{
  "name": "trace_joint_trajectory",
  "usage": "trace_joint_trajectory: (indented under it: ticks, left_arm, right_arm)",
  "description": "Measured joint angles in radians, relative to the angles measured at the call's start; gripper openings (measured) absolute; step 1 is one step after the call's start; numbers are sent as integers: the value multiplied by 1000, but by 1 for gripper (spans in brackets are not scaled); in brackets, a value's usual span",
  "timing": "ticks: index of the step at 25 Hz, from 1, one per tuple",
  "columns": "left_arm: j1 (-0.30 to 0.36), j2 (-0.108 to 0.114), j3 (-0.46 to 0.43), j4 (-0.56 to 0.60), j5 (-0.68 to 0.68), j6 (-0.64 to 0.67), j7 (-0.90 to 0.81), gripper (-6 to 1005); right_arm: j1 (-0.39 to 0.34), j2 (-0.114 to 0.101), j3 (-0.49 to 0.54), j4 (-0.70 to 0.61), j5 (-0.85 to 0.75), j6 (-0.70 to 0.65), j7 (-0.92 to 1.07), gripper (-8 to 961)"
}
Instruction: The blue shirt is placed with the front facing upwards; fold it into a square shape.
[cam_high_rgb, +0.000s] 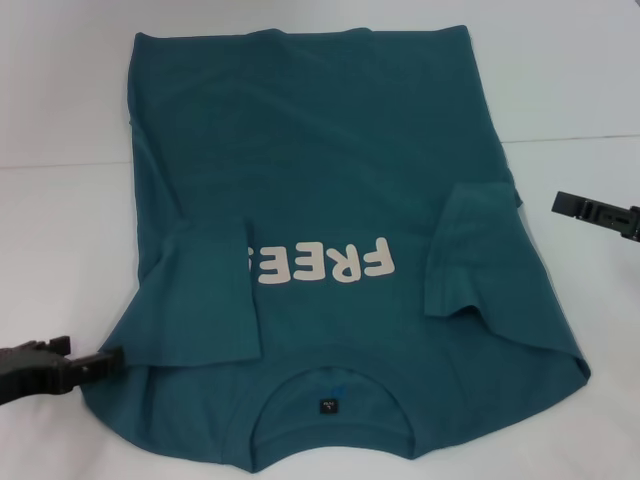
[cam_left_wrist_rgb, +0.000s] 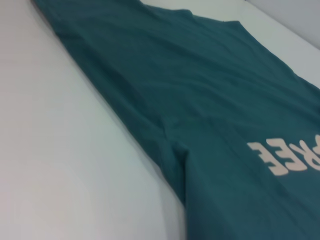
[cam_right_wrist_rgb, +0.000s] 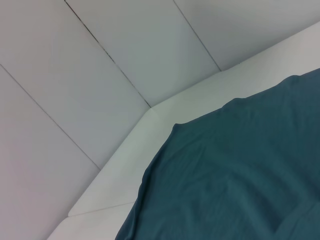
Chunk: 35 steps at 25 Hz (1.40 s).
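The blue shirt (cam_high_rgb: 320, 170) lies flat on the white table (cam_high_rgb: 60, 230), front up, with its collar (cam_high_rgb: 330, 432) toward me and the cream lettering (cam_high_rgb: 320, 265) across the chest. Both short sleeves are folded inward over the body, one (cam_high_rgb: 200, 300) on my left and one (cam_high_rgb: 480, 260) on my right. My left gripper (cam_high_rgb: 108, 363) sits low at the shirt's near-left shoulder edge, its tip right against the cloth. My right gripper (cam_high_rgb: 575, 205) hovers off the shirt's right side, apart from it. The left wrist view shows the shirt (cam_left_wrist_rgb: 210, 100) and lettering (cam_left_wrist_rgb: 285, 155); the right wrist view shows the shirt (cam_right_wrist_rgb: 240, 180).
The white table surface (cam_left_wrist_rgb: 60, 150) extends around the shirt on both sides. Pale wall panels (cam_right_wrist_rgb: 100, 75) rise behind the table's far edge (cam_right_wrist_rgb: 130, 165). A small dark neck label (cam_high_rgb: 327, 407) sits inside the collar.
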Motion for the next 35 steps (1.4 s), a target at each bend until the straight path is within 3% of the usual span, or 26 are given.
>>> trace_joint_trajectory:
  ticks: [14,28,35]
  left_arm:
    - [-20,4,7,-45,50,-22,3,778]
    - [-27,6,7,-13,66,79,-13,764]
    - [-30,6,7,-13,67,73,-20,501]
  right_arm:
    - [3,-1,-5,15,1,0,7,668]
    - [9,-10,-8,47,1,7,8,668]
    - [9,-10,-2,55,1,8,13,668]
